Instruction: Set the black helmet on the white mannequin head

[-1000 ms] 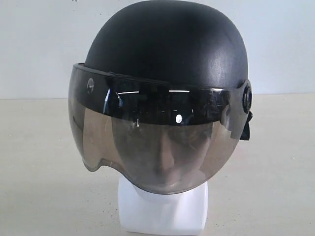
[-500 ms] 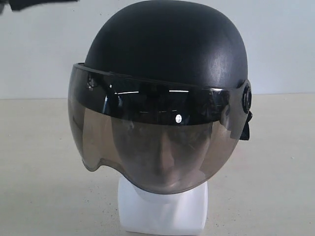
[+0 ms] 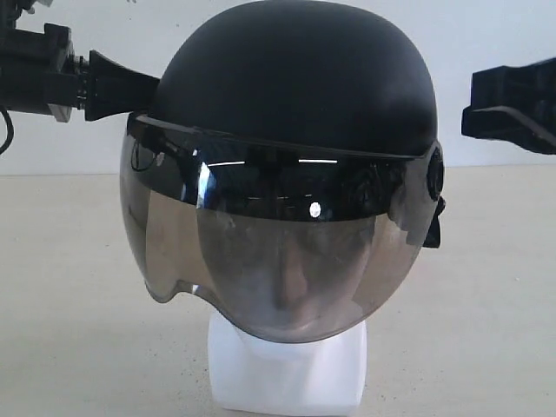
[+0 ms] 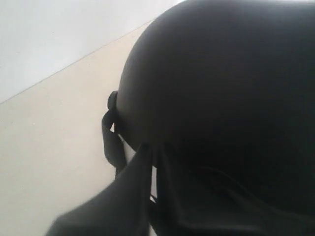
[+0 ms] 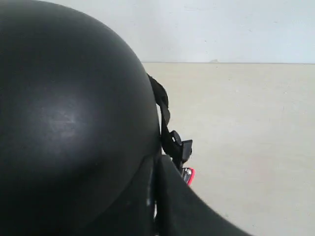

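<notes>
Item: black helmet (image 3: 295, 78), seated on white mannequin head (image 3: 287, 378), self-supporting (still twisted, needs straightening). Left gripper (image 3: 149, 82): jaws pinched together, empty, shell just ahead. Right gripper (image 3: 473, 109): likewise closed, helmet ahead, apart.

black helmet (image 5: 69, 123) close up; strap (image 5: 162, 110) hanging; table (image 5: 246, 147) beyond

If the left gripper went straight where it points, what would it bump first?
Probably the side of the matte black helmet, just above its smoky visor; the left gripper looks almost on it.
</notes>
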